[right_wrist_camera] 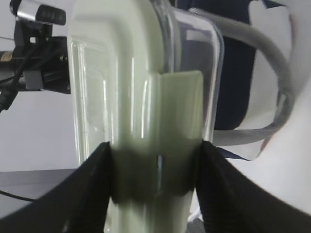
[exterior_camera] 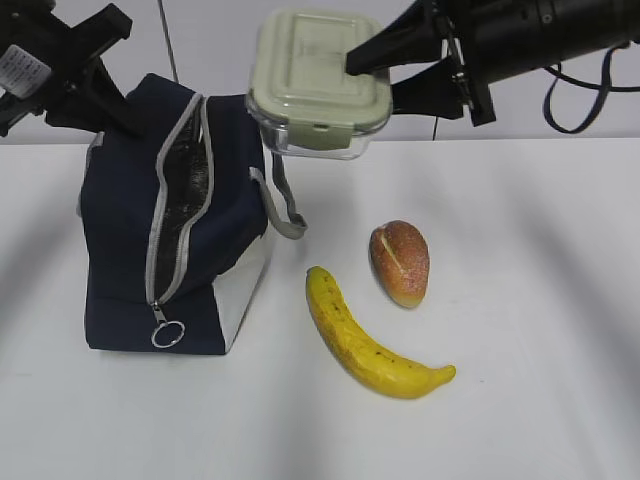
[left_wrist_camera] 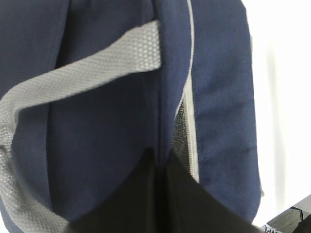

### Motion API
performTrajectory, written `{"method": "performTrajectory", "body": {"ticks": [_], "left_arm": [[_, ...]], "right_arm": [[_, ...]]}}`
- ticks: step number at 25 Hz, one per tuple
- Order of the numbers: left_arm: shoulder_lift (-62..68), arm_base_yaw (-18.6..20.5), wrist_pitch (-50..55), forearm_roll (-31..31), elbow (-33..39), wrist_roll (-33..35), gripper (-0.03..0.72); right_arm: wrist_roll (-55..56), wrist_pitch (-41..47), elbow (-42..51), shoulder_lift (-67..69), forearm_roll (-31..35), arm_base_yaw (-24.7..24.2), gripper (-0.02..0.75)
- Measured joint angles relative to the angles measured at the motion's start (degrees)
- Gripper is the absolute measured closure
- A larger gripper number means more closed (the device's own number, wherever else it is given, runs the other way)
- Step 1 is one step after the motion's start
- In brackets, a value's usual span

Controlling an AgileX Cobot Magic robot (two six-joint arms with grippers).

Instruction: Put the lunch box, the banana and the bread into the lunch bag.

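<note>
- The right end effector [exterior_camera: 385, 78] pinches the lunch box [exterior_camera: 318, 85] by one edge, one finger on the sage-green lid and one under the clear base, holding it in the air just above and to the right of the lunch bag [exterior_camera: 175, 225].
- The left end effector [left_wrist_camera: 158, 194] is pressed together at the top of the bag, on the navy fabric beside the open zipper; from the wrist view it seems to pinch a fold of the cloth.
- The bag stands on the white surface [exterior_camera: 520, 300] with its zipper open and the foil lining showing.
- Judged from this, nothing is packed yet: the box is on its way, while the bread [exterior_camera: 400, 262] and the banana [exterior_camera: 370, 340] lie on the surface right of the bag, close together.
- No brand or writing can be read; a white label on the left arm is too blurred.
</note>
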Motion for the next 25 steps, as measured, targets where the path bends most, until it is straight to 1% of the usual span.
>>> {"method": "performTrajectory", "body": {"ticks": [5,8,11,13,15,20,23,25], "left_arm": [[0.0,0.05,0.68,-1.09,0.0,0.0,0.691],[0.0,0.05,1.16,-1.35,0.0,0.0,0.691],[0.0,0.05,1.3,-1.35,0.0,0.0,0.691],[0.0,0.05,1.36,-1.35,0.0,0.0,0.691],[0.0,0.05,1.47,-1.41,0.0,0.0,0.691],[0.0,0.05,1.6,-2.07,0.0,0.0,0.691],[0.0,0.05,1.6,-2.07,0.0,0.0,0.691],[0.0,0.05,1.77,-2.07,0.0,0.0,0.691]], "right_arm": [[4.08,-0.49,-4.29,0.25,-3.06,6.55,0.372],[4.66,-2.23,-5.93,2.07,-3.17,9.97,0.372],[5.11,-4.45,-7.23,5.1,-3.27,12.12,0.372],[6.36,-5.48,-8.17,7.44,-4.86,12.8,0.372],[8.04,-6.11,-8.95,9.24,-8.18,12.91,0.372],[15.27,-6.89,-11.16,11.26,-21.6,13.03,0.372],[18.53,-7.95,-13.86,11.26,-25.54,14.02,0.372],[21.07,-9.13,-16.52,11.81,-27.8,15.84,0.372]]}}
